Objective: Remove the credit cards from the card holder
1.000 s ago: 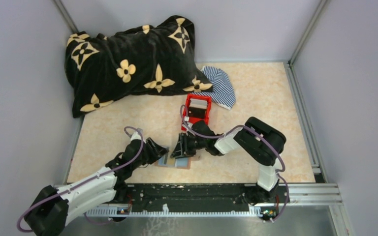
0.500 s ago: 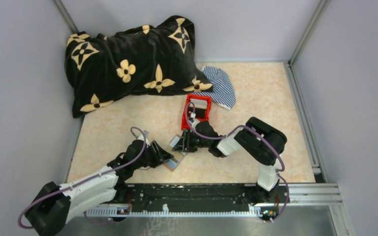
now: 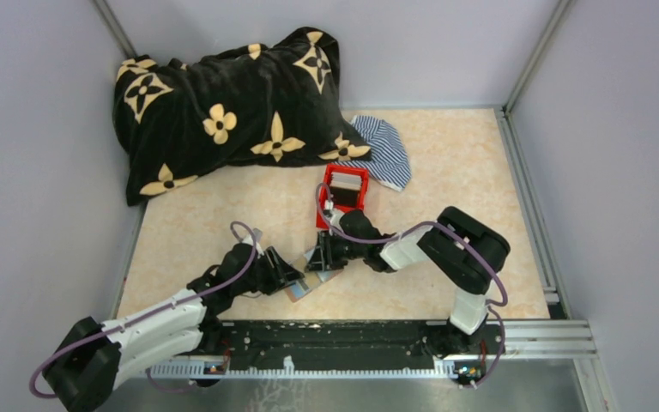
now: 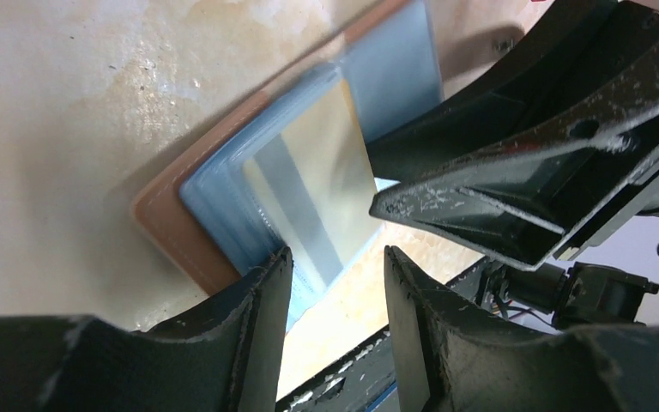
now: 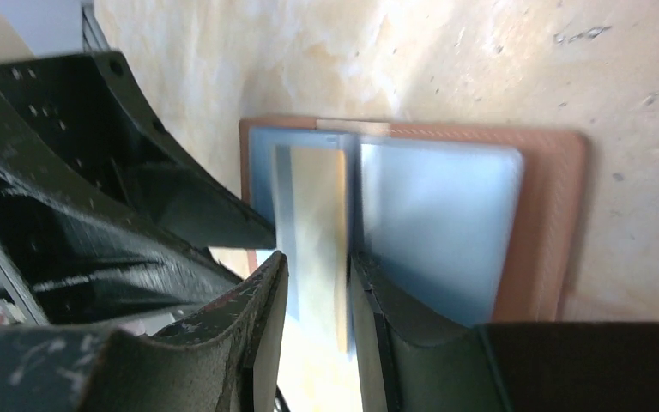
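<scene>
- Top view: the card holder (image 3: 303, 289) is laid open on the table (image 3: 446, 172), between the left gripper (image 3: 292, 276) and the right gripper (image 3: 319, 260).
- Left wrist: its corner is straddled by half-open jaws, apparently for steadying.
- Right wrist: a credit card (image 5: 309, 206) is bracketed by narrowed jaws, presumably for extraction; clamping cannot be told.

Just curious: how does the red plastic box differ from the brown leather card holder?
The red plastic box has raised walls; the brown leather card holder lies flat, spread open. The box sits farther back; the holder lies nearer the front. Both rest on the beige tabletop.

Reddish-brown card holder (image 5: 556, 225), black floral blanket (image 3: 223, 94)
</scene>
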